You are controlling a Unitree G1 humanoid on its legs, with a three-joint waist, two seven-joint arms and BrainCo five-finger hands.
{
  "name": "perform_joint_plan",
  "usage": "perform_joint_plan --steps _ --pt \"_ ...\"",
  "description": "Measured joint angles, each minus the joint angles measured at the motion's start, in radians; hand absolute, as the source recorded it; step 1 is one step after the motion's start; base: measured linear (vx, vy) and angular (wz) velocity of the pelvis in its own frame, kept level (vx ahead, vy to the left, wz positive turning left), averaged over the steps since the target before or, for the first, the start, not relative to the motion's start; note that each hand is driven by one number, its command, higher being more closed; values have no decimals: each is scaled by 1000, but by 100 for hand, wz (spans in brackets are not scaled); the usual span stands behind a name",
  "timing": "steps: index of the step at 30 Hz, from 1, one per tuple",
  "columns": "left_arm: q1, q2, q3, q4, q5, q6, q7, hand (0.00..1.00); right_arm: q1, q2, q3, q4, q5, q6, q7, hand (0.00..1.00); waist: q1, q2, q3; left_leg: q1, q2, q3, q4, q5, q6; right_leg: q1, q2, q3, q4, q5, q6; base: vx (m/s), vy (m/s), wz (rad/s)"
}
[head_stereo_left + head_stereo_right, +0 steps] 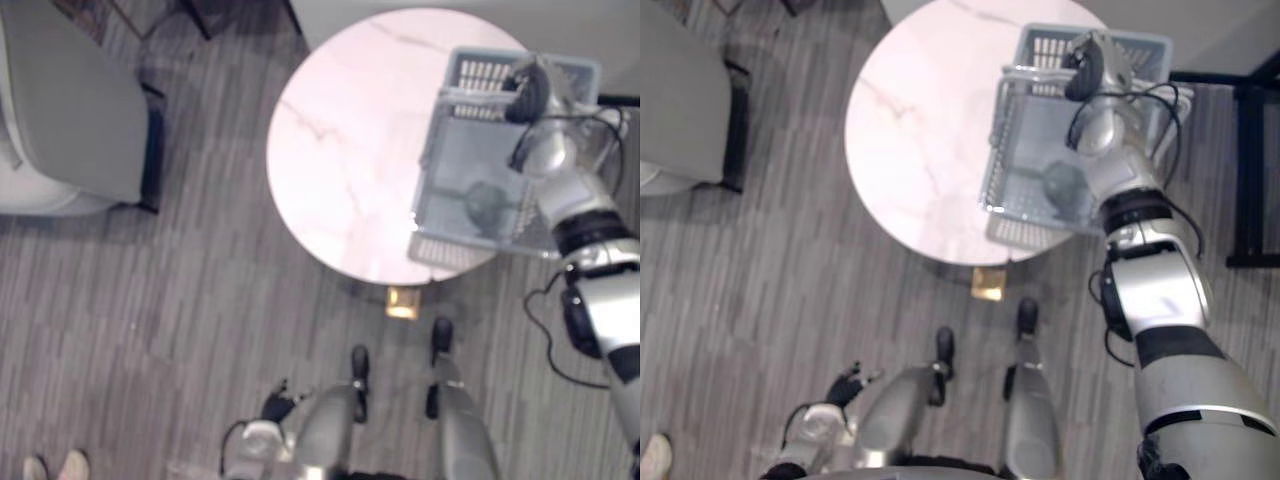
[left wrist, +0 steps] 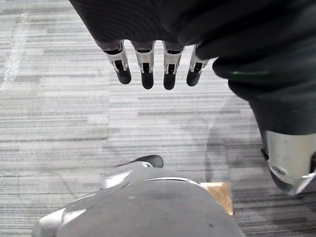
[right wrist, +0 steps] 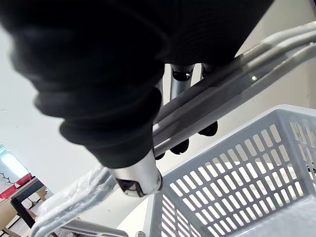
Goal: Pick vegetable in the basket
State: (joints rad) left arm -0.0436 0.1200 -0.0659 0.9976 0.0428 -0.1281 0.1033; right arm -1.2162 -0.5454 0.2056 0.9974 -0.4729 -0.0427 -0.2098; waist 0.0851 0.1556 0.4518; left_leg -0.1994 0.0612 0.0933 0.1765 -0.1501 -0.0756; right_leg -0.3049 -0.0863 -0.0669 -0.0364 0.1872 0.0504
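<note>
A grey slotted plastic basket (image 1: pixel 470 70) stands on the right side of a round white marble table (image 1: pixel 340 150). Inside it lies a dark round vegetable (image 1: pixel 487 205), loose on the basket floor. My right hand (image 1: pixel 530 92) is over the basket's far end. In the right wrist view its fingers (image 3: pixel 180 145) and thumb curl round the silver handle bars (image 3: pixel 222 94) above the basket wall (image 3: pixel 237 187). My left hand (image 1: pixel 845 385) hangs low beside the body with its fingers (image 2: pixel 147 74) straight and holding nothing.
A grey armchair (image 1: pixel 70 110) stands at the left. A person's shoes (image 1: pixel 55 467) show at the lower left corner. A small brass-coloured foot (image 1: pixel 403 302) sits under the table's near edge. A black frame (image 1: pixel 1250 150) stands to the right of the table.
</note>
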Motion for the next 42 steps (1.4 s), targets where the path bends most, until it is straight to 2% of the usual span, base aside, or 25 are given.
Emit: perform_joint_plan --steps 4,8,13,14,15,17,19,20,21,22,23,24,25,28,29,30,31,32,33,34,36,37,39,40,42 --pt "-8 1 -5 -5 6 0 0 0 105 1 -13 -61 2 16 10 100 -4 -7 2 47 0 6 0 -5 5 46 1 11 0 -1 0 -20 15 -6" --pt "-21 11 -35 -4 29 7 -1 0 301 21 -126 -219 16 18 -1 100 -26 -32 -3 87 -1 22 0 -17 5 87 1 25 3 -11 7 -22 9 -14" --pt "-30 38 -94 -25 50 8 -10 0 589 150 -278 -357 107 26 -20 100 -60 -127 -59 161 2 100 -32 -21 5 105 11 86 10 -11 9 21 10 -42" --pt "-43 33 -109 -29 50 8 -18 0 660 186 -294 -368 136 34 -29 100 -69 -149 -73 187 6 143 -35 -17 9 104 0 35 18 -46 -1 14 21 -81" --pt "-50 11 -117 -41 50 7 -24 0 709 228 -314 -368 161 43 -31 100 -77 -162 -81 200 21 204 -33 -16 10 78 -46 -179 94 -100 -73 20 38 -86" --pt "-62 -3 -127 -41 50 8 -31 0 774 276 -317 -368 180 46 -31 100 -84 -169 -85 230 50 289 -34 -19 11 82 -112 -436 171 -143 -136 54 47 -104" --pt "-69 -4 -123 -42 49 15 -33 0 842 357 -311 -348 208 47 -22 100 -74 -193 -108 273 88 443 -7 -50 -11 97 -156 -686 235 -172 -167 124 -31 -175" --pt "-69 -5 -119 -42 49 20 -32 0 850 366 -311 -334 212 48 -22 100 -75 -192 -108 288 100 486 6 -58 -20 98 -149 -718 244 -195 -200 94 -89 -171" --pt "-70 -7 -102 -42 47 24 -31 0 861 367 -310 -303 215 51 -19 100 -80 -183 -113 314 111 553 10 -63 -26 106 -148 -766 274 -244 -255 126 -114 -167" --pt "-66 -22 -77 -48 47 24 -28 0 898 358 -312 -261 214 53 -18 100 -84 -169 -137 373 129 664 -13 -64 -29 151 -188 -954 385 -375 -305 125 -86 -174" --pt "-58 -21 -66 -54 47 23 -26 0 912 358 -311 -247 213 53 -13 100 -77 -171 -153 400 133 706 -20 -74 -44 169 -205 -1006 412 -385 -271 204 -130 -219" --pt "-48 -17 -33 -47 51 23 -19 0 938 356 -312 -233 210 53 3 100 -76 -167 -165 446 148 789 -18 -99 -85 165 -173 -979 430 -374 -205 198 -138 -206" --pt "-53 -12 0 -27 69 26 -17 0 976 354 -316 -238 208 47 18 100 -86 -164 -174 471 163 839 -9 -103 -88 155 -129 -910 413 -374 -205 190 -136 -191" --pt "-63 -3 33 -2 110 28 -12 0 1070 351 -381 -260 219 43 24 100 -119 -161 -193 499 170 864 9 -111 -90 151 -79 -819 387 -374 -205 135 -78 -116" --pt "-64 1 62 16 131 30 -10 0 1138 348 -410 -280 241 35 23 100 -137 -156 -213 513 181 891 57 -92 -102 149 -51 -775 383 -384 -180 150 -50 -130" --pt "-59 16 93 39 137 37 -6 0 1185 348 -421 -298 246 18 23 100 -141 -164 -232 513 235 918 208 -81 -116 155 -29 -728 365 -393 -162 166 -62 -129" --pt "-48 23 102 42 137 48 -1 0 1206 347 -427 -309 247 13 25 100 -141 -161 -238 502 280 931 311 -67 -107 169 -8 -698 341 -387 -154 169 -95 -159" --pt "-22 34 114 50 137 53 6 0 1236 348 -426 -316 246 10 24 100 -139 -151 -245 483 383 910 530 9 -18 209 50 -633 276 -367 -150 98 -111 -172" --pt "3 40 122 64 137 53 10 0 1256 341 -418 -314 244 15 27 100 -138 -138 -254 419 441 803 706 20 58 233 93 -553 232 -350 -161 70 -98 -180" --pt "12 38 126 67 137 53 11 0 1260 330 -404 -311 242 18 28 100 -137 -135 -257 367 436 714 763 -6 57 239 108 -512 223 -346 -168 63 -46 -198" --pt "62 34 136 79 137 54 11 0 1247 320 -352 -262 237 25 46 100 -107 -133 -258 212 320 418 798 -95 36 261 156 -333 190 -332 -195 88 53 -237" --pt "76 30 141 79 135 55 11 0 1246 325 -349 -244 238 25 48 100 -102 -133 -258 186 290 366 778 -109 41 273 168 -284 184 -328 -188 84 82 -240" --pt "106 17 151 76 127 51 14 0 1244 328 -355 -186 238 34 46 100 -77 -136 -257 109 167 186 576 -135 35 302 179 -137 176 -314 -163 100 125 -210" --pt "107 17 151 76 126 51 14 0 1244 328 -358 -183 239 37 46 100 -77 -137 -255 90 135 137 504 -132 31 304 179 -106 172 -311 -160 136 165 -169" --pt "107 -1 152 76 121 47 15 0 1245 320 -394 -178 250 45 45 100 -76 -120 -261 56 42 -21 170 -81 -23 321 179 -11 129 -291 -128 149 161 -149"
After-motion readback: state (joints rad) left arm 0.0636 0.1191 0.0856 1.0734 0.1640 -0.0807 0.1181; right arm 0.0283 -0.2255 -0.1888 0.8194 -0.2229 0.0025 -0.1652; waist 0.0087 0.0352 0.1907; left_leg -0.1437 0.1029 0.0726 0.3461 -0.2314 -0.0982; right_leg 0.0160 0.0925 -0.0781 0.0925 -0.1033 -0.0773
